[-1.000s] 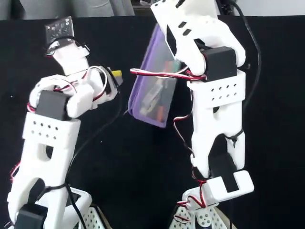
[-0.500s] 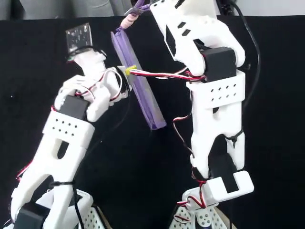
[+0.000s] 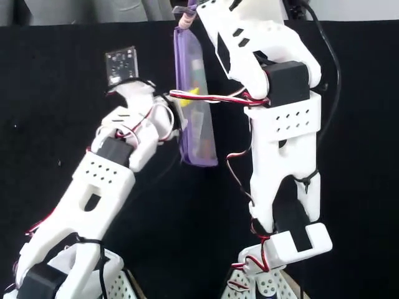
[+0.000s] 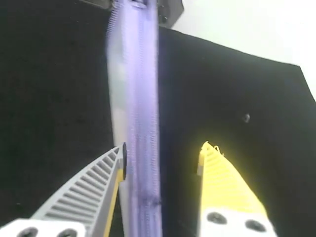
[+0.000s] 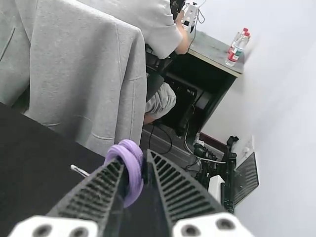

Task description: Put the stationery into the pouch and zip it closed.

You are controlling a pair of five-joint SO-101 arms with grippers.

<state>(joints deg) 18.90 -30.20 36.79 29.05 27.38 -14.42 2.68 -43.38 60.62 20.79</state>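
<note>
The right claw [image 5: 135, 161] is closed narrow on the soft purple loop [image 5: 129, 173] of the pouch [image 3: 194, 106], which hangs upright above the black counter [image 3: 355, 187]. The left claw [image 4: 160, 148] stands wide, with one ribbed finger on each side of the zip edge [image 4: 144, 123]. Risk: the flat, limp, part-clear pouch may twist on its loop when the zip is pulled, so the left claw slips off, or the stationery [image 3: 198, 134] bunches inside

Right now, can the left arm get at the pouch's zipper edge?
Probably yes. The pouch hangs from the right gripper, which is shut on its purple loop. The zipper edge runs between the left gripper's open fingers, with nothing else between them. I can't make out the slider.
</note>
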